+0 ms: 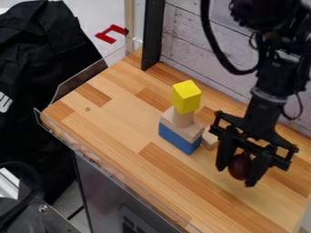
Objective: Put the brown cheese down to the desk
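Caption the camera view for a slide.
Black gripper holding a reddish-brown object over a wooden desk, beside a block stack topped in yellow.

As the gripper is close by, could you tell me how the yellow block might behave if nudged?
The yellow block would probably topple easily, being perched on a narrower wooden cylinder. Its crisp edges suggest something stiff, and its flat faces make tumbling likelier than rolling.
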Controlling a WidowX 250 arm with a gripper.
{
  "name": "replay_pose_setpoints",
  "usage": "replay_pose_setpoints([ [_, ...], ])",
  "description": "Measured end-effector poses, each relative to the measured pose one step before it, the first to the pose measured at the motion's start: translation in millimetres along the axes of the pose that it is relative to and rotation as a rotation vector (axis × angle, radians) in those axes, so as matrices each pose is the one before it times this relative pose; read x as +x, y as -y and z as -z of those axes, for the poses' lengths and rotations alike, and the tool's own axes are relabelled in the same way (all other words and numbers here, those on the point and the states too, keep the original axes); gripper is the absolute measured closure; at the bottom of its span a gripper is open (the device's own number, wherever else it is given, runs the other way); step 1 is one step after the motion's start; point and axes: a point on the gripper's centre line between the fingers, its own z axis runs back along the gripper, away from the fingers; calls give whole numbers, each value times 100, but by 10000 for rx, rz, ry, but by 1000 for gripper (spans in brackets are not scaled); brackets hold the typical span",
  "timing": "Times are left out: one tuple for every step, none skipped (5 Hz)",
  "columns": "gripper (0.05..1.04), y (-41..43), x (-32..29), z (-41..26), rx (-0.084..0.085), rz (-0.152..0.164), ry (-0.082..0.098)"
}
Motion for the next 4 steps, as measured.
replay_pose_setpoints([
  [502, 83, 744, 864, 48, 111, -129],
  [502, 268, 101, 648, 174, 206, -81],
  [502, 678, 194, -84, 72, 245, 122],
  [502, 255, 53, 566, -18, 106, -89],
])
